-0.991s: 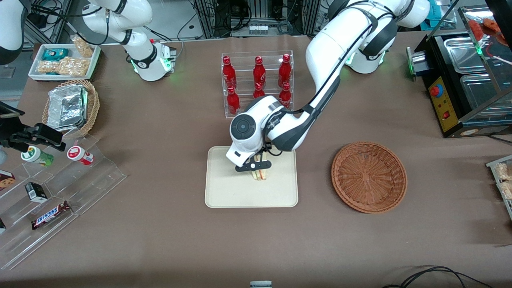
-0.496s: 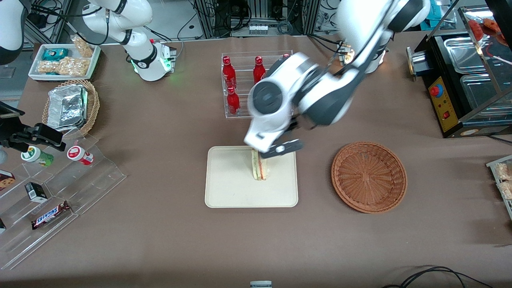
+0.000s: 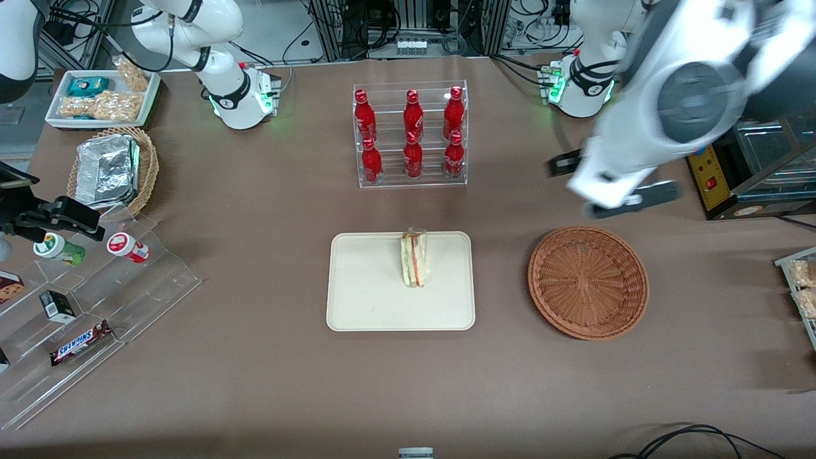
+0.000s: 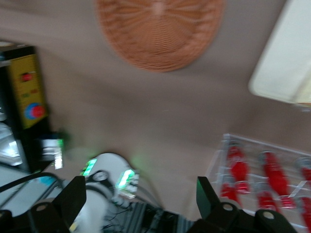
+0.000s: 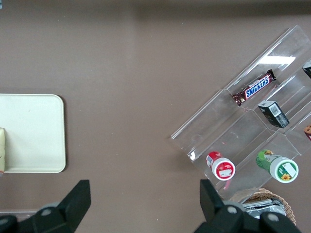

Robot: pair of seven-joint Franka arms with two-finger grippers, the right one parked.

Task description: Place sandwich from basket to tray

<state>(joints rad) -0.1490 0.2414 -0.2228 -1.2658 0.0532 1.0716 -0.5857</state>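
Note:
The wrapped sandwich (image 3: 414, 258) stands on its edge on the cream tray (image 3: 357, 299), in the half of the tray toward the basket. A sliver of the sandwich (image 5: 2, 151) and the tray (image 5: 34, 131) also show in the right wrist view. The reddish-brown wicker basket (image 3: 588, 282) lies beside the tray with nothing in it. My gripper (image 3: 615, 185) hangs high above the table, farther from the front camera than the basket and well away from the sandwich. It is open and holds nothing. In the left wrist view the gripper (image 4: 138, 204) sees the basket (image 4: 160, 34) and a corner of the tray (image 4: 286, 63).
An acrylic rack of red bottles (image 3: 411, 134) stands farther from the front camera than the tray. A black appliance (image 3: 720, 166) sits at the working arm's end. Toward the parked arm's end are a snack stand (image 3: 95, 299), a tan basket with foil containers (image 3: 115, 169) and a white snack tray (image 3: 102, 95).
The gripper has let go of the sandwich on the tray, risen, and swung away toward the working arm's end. The sandwich stays standing on the tray.

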